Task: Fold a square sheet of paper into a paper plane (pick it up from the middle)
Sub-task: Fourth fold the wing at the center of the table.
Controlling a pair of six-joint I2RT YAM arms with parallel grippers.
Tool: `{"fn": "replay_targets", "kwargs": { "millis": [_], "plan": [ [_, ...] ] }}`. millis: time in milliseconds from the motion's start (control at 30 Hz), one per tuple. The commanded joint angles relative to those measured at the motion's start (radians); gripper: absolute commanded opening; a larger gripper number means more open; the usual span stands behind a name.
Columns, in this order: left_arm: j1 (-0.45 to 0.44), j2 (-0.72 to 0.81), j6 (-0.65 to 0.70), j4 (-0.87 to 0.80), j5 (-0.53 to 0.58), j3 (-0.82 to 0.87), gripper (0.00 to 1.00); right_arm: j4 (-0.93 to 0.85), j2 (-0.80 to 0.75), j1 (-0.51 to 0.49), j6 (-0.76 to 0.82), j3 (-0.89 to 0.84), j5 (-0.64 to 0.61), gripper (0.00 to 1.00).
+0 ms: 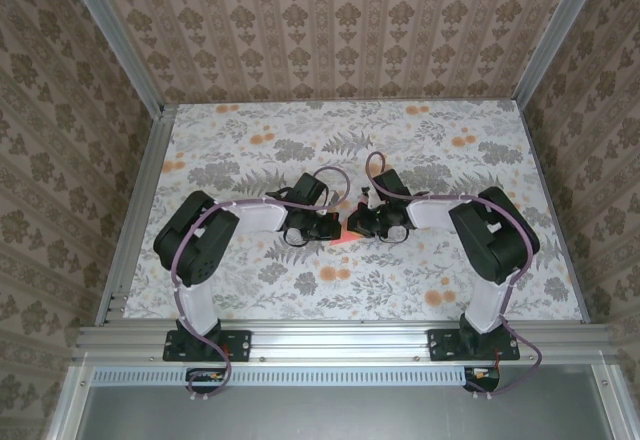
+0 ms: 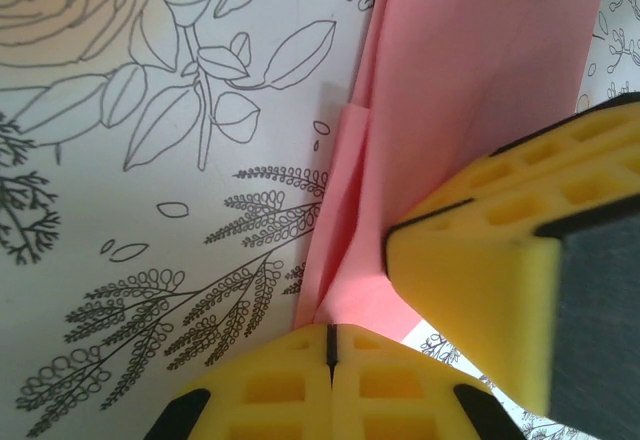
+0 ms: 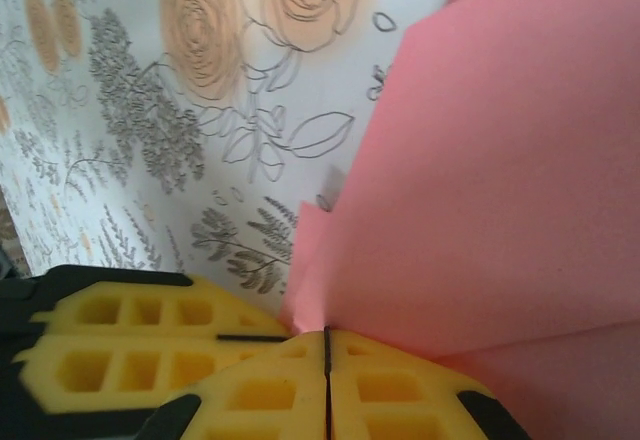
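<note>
Folding looks to be under way. The pink paper sheet (image 1: 345,237) is no longer a flat square but carries layered flaps and at least one crease. It sits at the middle of the floral table cover (image 1: 420,150), between the two wrists.

The left gripper (image 2: 329,338) has its yellow fingers pressed together, with the paper's lower edge pinched in the seam. From there the sheet runs up and to the right across the left wrist view, a narrow folded flap lying along its left side. The right gripper (image 3: 326,340) is likewise clamped on the paper, which fans out from its closed fingertips toward the upper right. The two claws are just beside each other, and each appears in the other's camera as a yellow block.

I cannot tell whether the paper rests on the table or is lifted off it. No slim dart with a central ridge has formed, so the plane seems well short of finished.

The next move likely calls for one claw to act as anchor while the other carries or presses a flap along a crease. With the grips so close together, pulling apart could tear or crumple the thin sheet, so any motion should be small and coordinated
</note>
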State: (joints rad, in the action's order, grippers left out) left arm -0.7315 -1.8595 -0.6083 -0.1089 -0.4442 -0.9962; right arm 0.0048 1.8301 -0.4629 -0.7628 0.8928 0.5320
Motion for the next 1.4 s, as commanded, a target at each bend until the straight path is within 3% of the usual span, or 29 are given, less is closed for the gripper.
{"fn": "replay_targets", "kwargs": {
  "millis": [0,400,567,1367],
  "plan": [
    [0.011,-0.026,-0.01,-0.065,0.053,0.035,0.0,0.029,0.037,-0.006,-0.012,0.027,0.015,0.09],
    [0.014,0.034,-0.015,-0.048,0.006,0.017,0.0,0.028,0.059,-0.006,-0.016,0.025,0.006,0.09],
    [0.017,0.075,-0.039,0.035,-0.043,0.017,0.06,0.023,0.06,-0.006,-0.023,0.018,-0.004,0.09],
    [0.035,-0.026,-0.021,-0.032,-0.016,0.048,0.0,0.069,0.01,-0.006,-0.033,0.039,0.048,0.08]
  ]
}}
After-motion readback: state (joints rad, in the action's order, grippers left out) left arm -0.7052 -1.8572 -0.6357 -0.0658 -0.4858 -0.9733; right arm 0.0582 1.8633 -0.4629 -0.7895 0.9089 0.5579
